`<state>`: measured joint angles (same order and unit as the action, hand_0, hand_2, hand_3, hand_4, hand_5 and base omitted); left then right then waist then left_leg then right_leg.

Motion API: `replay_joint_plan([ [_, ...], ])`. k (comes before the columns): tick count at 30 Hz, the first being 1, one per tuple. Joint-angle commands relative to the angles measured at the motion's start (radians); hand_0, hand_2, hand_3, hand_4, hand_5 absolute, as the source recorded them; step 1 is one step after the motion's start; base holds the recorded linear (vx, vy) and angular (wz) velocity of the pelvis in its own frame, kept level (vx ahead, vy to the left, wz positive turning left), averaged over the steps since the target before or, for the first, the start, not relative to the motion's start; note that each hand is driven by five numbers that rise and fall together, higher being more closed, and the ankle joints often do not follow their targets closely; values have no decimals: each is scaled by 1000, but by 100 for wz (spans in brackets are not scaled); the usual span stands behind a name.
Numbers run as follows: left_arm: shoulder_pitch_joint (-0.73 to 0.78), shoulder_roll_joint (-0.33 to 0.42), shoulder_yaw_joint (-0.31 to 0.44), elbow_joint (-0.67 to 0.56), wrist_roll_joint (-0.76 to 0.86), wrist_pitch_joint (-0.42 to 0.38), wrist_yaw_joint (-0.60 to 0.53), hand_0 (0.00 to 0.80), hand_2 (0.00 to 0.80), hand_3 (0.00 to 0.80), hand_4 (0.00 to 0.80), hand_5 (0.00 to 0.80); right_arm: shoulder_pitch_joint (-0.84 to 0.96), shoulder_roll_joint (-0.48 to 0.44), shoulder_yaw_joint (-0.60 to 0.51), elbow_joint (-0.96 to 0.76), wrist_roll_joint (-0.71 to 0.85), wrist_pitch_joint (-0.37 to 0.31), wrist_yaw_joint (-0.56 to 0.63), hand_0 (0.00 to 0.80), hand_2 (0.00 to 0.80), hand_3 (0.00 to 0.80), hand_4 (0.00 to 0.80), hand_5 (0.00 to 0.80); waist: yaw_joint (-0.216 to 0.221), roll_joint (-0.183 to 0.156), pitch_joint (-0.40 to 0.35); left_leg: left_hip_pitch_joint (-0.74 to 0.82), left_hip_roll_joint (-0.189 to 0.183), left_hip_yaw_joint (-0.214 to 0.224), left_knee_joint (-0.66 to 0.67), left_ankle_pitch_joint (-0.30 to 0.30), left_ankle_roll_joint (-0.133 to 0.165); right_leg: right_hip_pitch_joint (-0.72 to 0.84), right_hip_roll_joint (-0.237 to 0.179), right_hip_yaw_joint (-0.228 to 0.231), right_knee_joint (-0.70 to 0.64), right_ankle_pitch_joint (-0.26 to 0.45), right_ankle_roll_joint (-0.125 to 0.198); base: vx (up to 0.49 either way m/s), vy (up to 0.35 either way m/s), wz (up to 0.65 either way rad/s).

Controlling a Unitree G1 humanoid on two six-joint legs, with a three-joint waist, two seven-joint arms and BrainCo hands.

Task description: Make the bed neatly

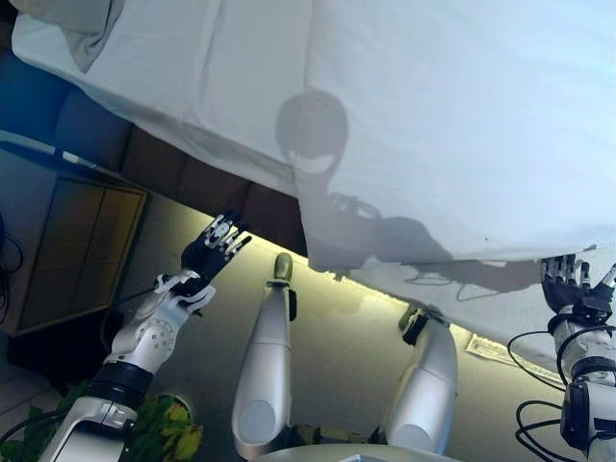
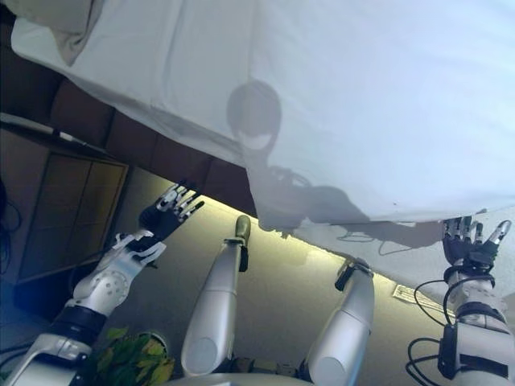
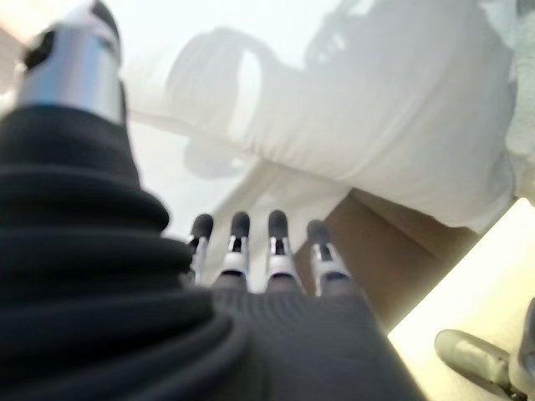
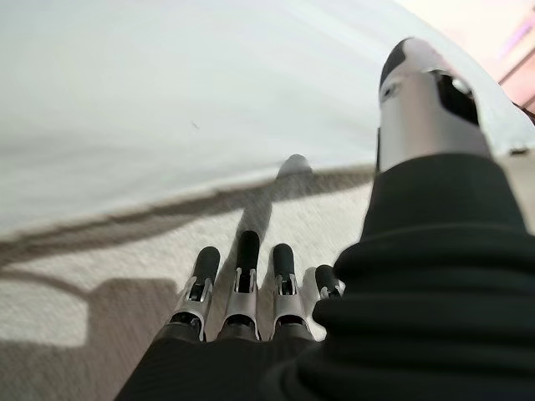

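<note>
A white duvet (image 1: pixel 433 125) covers the bed, and its edge hangs over the near side. At the bed's far left end lies a crumpled grey-white fold (image 1: pixel 82 34). My left hand (image 1: pixel 214 248) is open with straight fingers (image 3: pixel 251 251), holding nothing, and stays off the bed beside the brown bed base (image 1: pixel 192 178). My right hand (image 1: pixel 568 284) is open too. Its fingers (image 4: pixel 242 284) point at the duvet's edge (image 4: pixel 167 100) over a textured off-white sheet (image 4: pixel 125 276). I cannot tell whether they touch the cloth.
A wooden cabinet (image 1: pixel 82 250) stands to the left of the bed on the pale floor (image 1: pixel 337 337). A leafy plant (image 1: pixel 164 433) sits at the lower left by my left arm. A light strip glows under the bed's edge.
</note>
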<state>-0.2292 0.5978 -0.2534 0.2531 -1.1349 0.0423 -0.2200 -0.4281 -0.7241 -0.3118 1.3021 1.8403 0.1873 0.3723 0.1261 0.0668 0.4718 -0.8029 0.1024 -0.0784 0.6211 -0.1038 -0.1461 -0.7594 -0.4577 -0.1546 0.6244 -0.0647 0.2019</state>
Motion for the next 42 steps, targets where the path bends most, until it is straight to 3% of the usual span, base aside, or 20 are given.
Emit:
replay_joint_plan([
  [1, -26, -24, -6, -45, -43, -58, 10, 0, 0, 0, 0, 0, 42, -70, -45, 20, 43, 9, 43, 0, 0, 0, 0, 0, -6, 52, -16, 36, 99, -38, -85, 82, -48, -51, -26, 61, -48, 135, 60, 0, 0, 0],
  [9, -10, -3, -4, -76, -84, -30, 13, 0, 0, 0, 0, 0, -7, -147, -44, -18, -30, 38, 86, 0, 0, 0, 0, 0, 2, 69, -12, 51, 97, -24, -127, 112, -46, -50, -37, 45, -50, 134, 60, 7, 6, 2],
  [19, -35, 44, -6, -48, -93, -9, -38, 0, 0, 0, 0, 0, -68, -170, -22, -22, 21, 48, 94, 0, 0, 0, 0, 0, 43, 41, -21, 46, 87, -45, -159, 139, -40, -33, -41, 7, -25, 122, 60, 40, -72, 11],
  [20, -41, 47, -8, -40, -93, -11, -43, 0, 0, 0, 0, 0, -74, -165, -17, -22, 33, 55, 79, 47, 47, 47, 47, 47, 45, 39, -21, 42, 86, -47, -158, 140, -40, -36, -41, 6, -21, 122, 60, 36, -58, 10],
  [21, -47, 48, -10, -34, -95, -11, -46, 0, 0, 0, 0, 0, -82, -160, -13, -18, 32, 65, 55, 160, 160, 160, 160, 160, 48, 39, -21, 39, 84, -48, -160, 142, -39, -40, -42, 5, -19, 122, 60, 33, -30, 7],
  [25, -54, 30, -19, -47, -97, -5, -35, 0, 0, 0, 0, 0, -120, -152, 17, 15, 57, 82, 24, 778, 778, 778, 778, 778, 63, 57, -18, 39, 71, -46, -181, 154, -32, -48, -51, -1, -22, 126, 60, 18, 14, 13],
  [32, -48, 30, -31, -58, -104, 3, -44, 0, 0, 0, 0, 0, -187, -177, 58, 36, 84, 60, 47, 800, 800, 800, 800, 800, 81, 82, -24, 41, 56, -42, -194, 143, -32, -48, -64, -3, -8, 96, 60, 47, 10, 14],
  [37, -44, 39, -36, -65, -115, -7, -51, 0, 0, 0, 0, 0, -187, -186, 55, 48, 90, 63, 66, 800, 800, 800, 800, 800, 83, 82, -22, 40, 54, -41, -195, 145, -32, -49, -66, -6, -12, 104, 60, -19, 5, 12],
  [38, -42, 39, -35, -68, -117, -10, -53, 0, 0, 0, 0, 0, -182, -185, 54, 47, 86, 67, 79, 800, 800, 800, 800, 800, 82, 81, -16, 33, 50, -41, -198, 170, -31, -54, -68, -12, -25, 133, 60, -90, 32, 9],
  [42, -37, 35, -33, -69, -129, -25, -50, 0, 0, 0, 0, 0, -154, -162, 51, 34, -14, 47, 112, 800, 800, 800, 800, 800, 76, 78, -19, 47, 52, -36, -201, 166, -31, -43, -64, -15, -35, 142, 60, -25, 28, 4],
])
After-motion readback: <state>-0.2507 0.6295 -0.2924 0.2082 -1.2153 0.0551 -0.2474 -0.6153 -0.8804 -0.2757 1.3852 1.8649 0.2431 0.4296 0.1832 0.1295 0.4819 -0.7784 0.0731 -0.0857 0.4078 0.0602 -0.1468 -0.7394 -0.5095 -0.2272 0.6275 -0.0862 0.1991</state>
